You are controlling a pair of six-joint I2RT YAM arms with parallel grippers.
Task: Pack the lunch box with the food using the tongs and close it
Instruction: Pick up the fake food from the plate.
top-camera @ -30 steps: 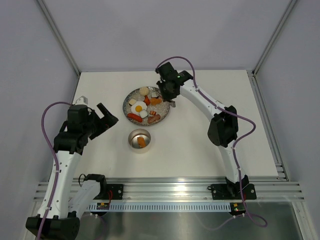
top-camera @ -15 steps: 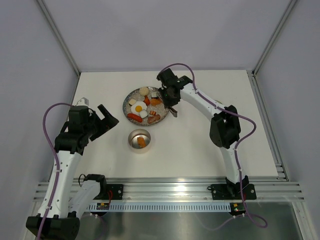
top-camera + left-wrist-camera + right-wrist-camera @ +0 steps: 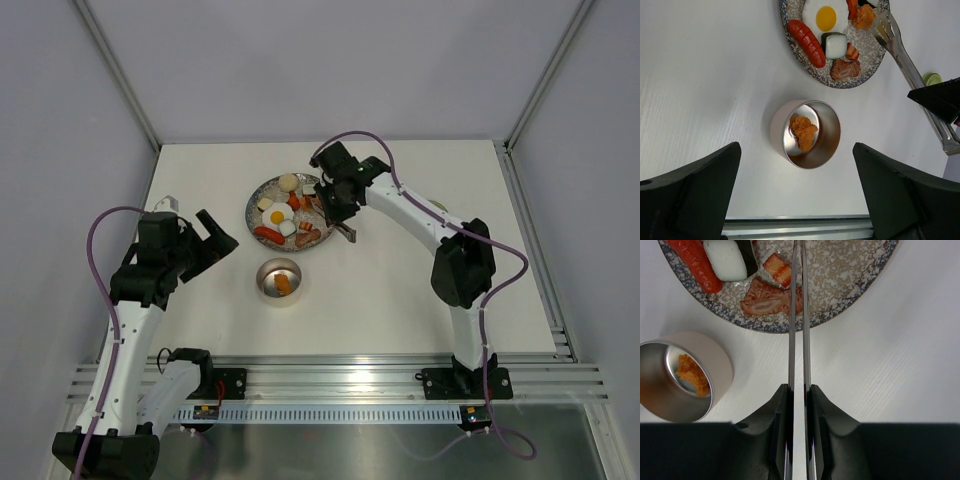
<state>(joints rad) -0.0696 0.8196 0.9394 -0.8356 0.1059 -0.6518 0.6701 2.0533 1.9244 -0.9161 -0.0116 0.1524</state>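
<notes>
Moved: right arm's elbow has swung outward and its wrist has turned, so the tongs [image 3: 905, 65] now slant across the plate's right part; left arm, bowl and food lie as before.
Right gripper [image 3: 800, 390]: clamped on the tongs near their joined end, squeezing the two arms almost together, so they work as long fingers.
Tongs tips: over the plate [image 3: 867, 50], just beside an orange bit [image 3: 864, 16]; nothing visible between them.
Left gripper [image 3: 215, 238]: jaws spread wide, holding nothing, parked left of the bowl, probably to keep the route from plate to bowl free.
Bowl [image 3: 777, 127]: upright on the table just in front of the plate, uncovered, so each carry is short.
In bowl: one orange piece [image 3: 804, 131].
On plate: egg [image 3: 825, 15], sausage [image 3: 806, 36], roll [image 3: 836, 45], brown piece [image 3: 844, 69] and more.
Lid: not clearly seen.
Stage: early packing, by my reading; most food is unpacked.
Next: let the tongs spread, then pinch a piece.
</notes>
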